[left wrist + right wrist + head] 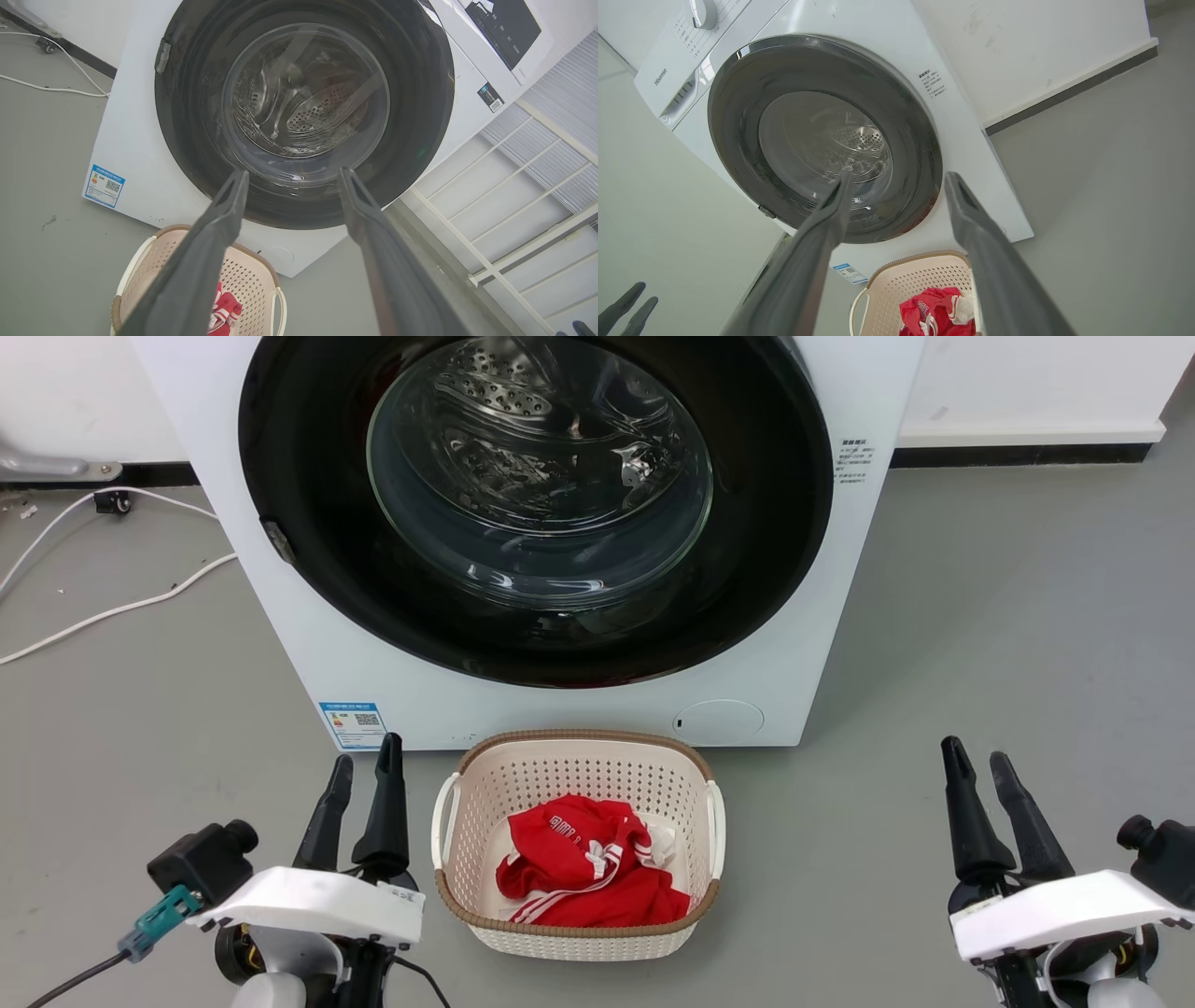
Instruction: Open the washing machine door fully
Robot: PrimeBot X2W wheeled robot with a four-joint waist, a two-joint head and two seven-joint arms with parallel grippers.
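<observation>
Left pincer (pixel 367 751) and right pincer (pixel 975 750) hang released and empty; hooking the grey tab (pixel 278 541) on the shut washing machine door (pixel 308 476) should swing it wide.

So the basket (pixel 577 739) sits on the floor (pixel 1008 616) between the two sets of fingers, way nearer the left gripper (pixel 367 751) than the right gripper (pixel 975 749), with some clothes (pixel 579 873) in it. The washing machine (pixel 299 653) is straight ahead past the fingertips, right behind the basket, door (pixel 308 513) on its front, and a cable (pixel 112 611) trails off left of the left fingers.
</observation>
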